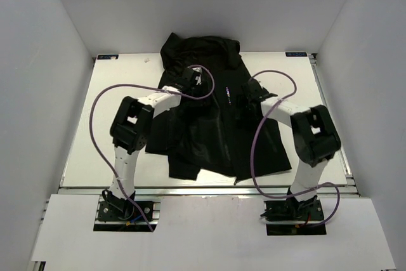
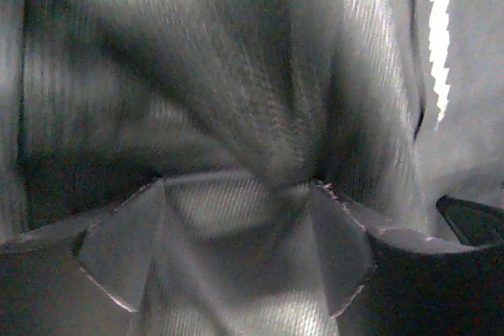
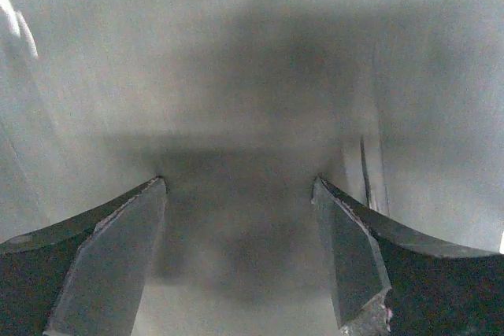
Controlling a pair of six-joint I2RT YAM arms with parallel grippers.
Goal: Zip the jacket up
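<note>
The black jacket [image 1: 209,138] lies spread on the white table, collar toward the back, its front zipper line [image 1: 226,103] running down the middle. My left gripper [image 1: 192,79] is low on the jacket's upper left chest. In the left wrist view its jaws [image 2: 236,186] are open wide, with ribbed fabric [image 2: 236,53] bunched up between them. My right gripper [image 1: 243,96] is just right of the zipper line. In the right wrist view it [image 3: 240,182] is open and close above smooth fabric [image 3: 252,53], holding nothing.
The white table [image 1: 108,144] shows on both sides of the jacket, with white walls on three sides. Purple cables [image 1: 101,96] loop from both arms. A bright jagged strip [image 2: 439,37] shows at the upper right of the left wrist view.
</note>
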